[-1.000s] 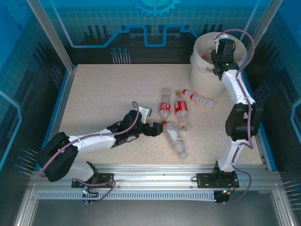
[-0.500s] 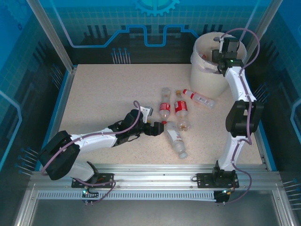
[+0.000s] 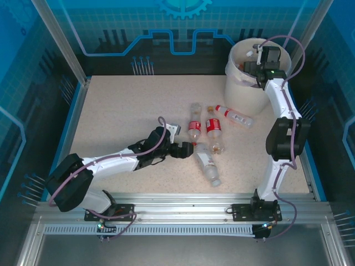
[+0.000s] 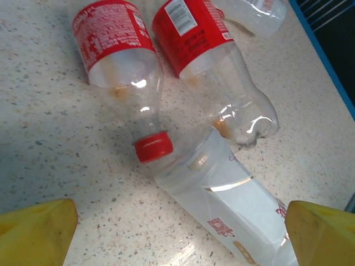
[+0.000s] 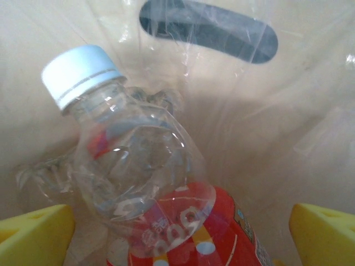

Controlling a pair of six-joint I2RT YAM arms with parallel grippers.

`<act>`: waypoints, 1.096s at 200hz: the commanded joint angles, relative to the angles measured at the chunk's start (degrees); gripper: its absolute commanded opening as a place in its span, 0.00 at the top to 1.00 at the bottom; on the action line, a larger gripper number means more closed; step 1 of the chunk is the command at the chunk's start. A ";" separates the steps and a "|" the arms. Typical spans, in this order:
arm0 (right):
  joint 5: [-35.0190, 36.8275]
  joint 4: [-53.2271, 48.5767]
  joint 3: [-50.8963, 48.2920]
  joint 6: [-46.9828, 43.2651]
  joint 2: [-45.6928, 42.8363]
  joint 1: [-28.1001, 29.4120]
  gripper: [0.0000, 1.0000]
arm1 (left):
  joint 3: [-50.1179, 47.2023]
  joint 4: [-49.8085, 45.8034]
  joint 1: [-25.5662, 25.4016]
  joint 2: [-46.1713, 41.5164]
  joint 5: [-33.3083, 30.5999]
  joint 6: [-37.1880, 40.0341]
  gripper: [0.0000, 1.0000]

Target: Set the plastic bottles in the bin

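From above, the bin (image 3: 238,83) stands at the upper right of the bench (image 3: 122,111). The right arm (image 3: 280,105) crosses its rim, and the wrist hanging over the mouth hides much of the inside. Four plastic bottles (image 3: 194,126) lie near the middle of the bench. Two red-labelled ones sit side by side, long axes running up and down the frame. A third (image 3: 234,116) slants from its red cap at upper left toward lower right, and a clear one (image 3: 206,164) lies lower on the same slant. The left arm (image 3: 111,163) stretches low from the lower left, its tip just beside them.

At the left wrist, the left fingers (image 4: 36,230) are yellow tips cut off at both lower corners, spread wide and gripping nothing. The clear bottle runs off the bottom edge between them. The red cap (image 4: 153,148) of one labelled bottle points down the frame and meets the clear one's end. I cannot tell whether its neighbour's lower end is neck or base.

At the right wrist, the right fingers (image 5: 33,233) sit in the lower corners, parted wide, let go. Between them, inside the bin, a crumpled clear bottle (image 5: 133,160) points its pale cap to the upper left. A red label is cut off at the bottom edge; I cannot tell if it belongs to the same bottle. The liner blurs the wall below the handle cut-out (image 5: 208,30).
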 commanded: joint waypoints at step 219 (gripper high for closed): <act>-15.67 1.05 -31.36 10.33 -47.51 13.24 0.00 | 32.76 -26.04 6.30 23.82 -1.38 5.59 0.05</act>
